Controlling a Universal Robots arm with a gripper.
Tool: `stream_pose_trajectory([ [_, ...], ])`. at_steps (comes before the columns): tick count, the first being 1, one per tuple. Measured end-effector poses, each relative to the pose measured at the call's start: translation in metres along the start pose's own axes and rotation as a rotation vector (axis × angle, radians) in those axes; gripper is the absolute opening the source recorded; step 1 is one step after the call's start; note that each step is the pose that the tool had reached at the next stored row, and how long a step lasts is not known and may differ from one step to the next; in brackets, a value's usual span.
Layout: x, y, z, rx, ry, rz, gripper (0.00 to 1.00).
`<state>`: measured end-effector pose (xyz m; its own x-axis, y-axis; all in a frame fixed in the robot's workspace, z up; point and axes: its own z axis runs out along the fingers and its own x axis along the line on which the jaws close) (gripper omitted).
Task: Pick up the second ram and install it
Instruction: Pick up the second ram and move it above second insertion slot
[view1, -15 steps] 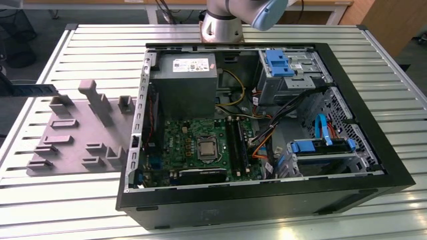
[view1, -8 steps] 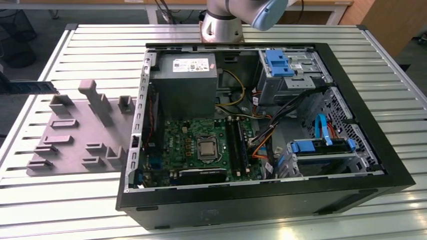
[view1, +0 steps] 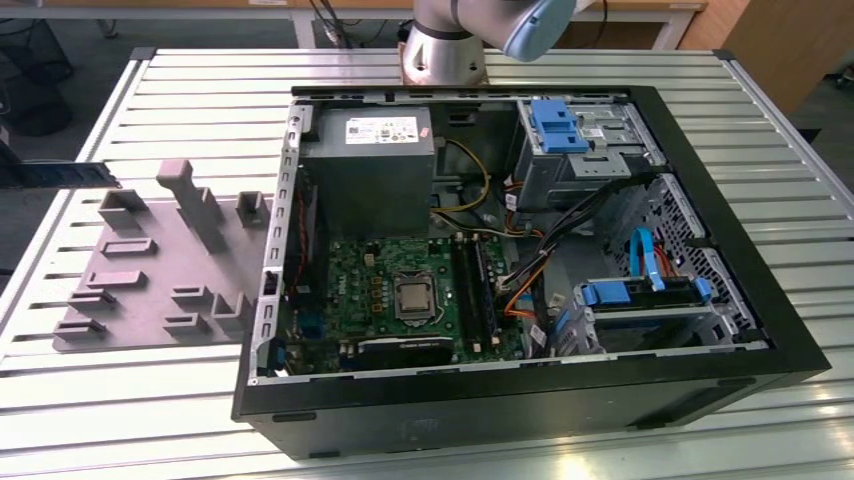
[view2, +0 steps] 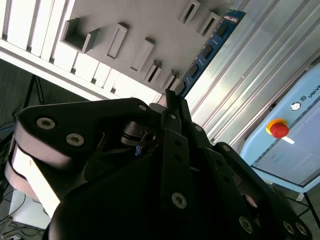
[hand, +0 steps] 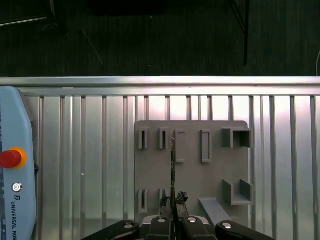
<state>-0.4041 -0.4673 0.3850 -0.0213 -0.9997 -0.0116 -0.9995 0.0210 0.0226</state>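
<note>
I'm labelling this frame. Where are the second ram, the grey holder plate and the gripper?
second ram (view2: 212, 44), second wrist view, middle of the blue strip.
grey holder plate (hand: 192, 175), first wrist view, bare flat surface.
gripper (hand: 173, 199), first wrist view, between its fingertips.

The second ram (view2: 211, 47), held over the table's left side
A thin blue-green strip with a row of black chips, clamped at one end in the end effector (hand: 173, 201); it pokes straight out, edge-on in the first wrist view, above the grey slotted holder (hand: 192, 170).
</note>
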Motion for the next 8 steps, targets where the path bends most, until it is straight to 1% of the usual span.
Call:
stream_pose_trajectory([
  [8,-0.0001,-0.0052,-0.0001,0.0001,0.0000,0.000,0.14],
])
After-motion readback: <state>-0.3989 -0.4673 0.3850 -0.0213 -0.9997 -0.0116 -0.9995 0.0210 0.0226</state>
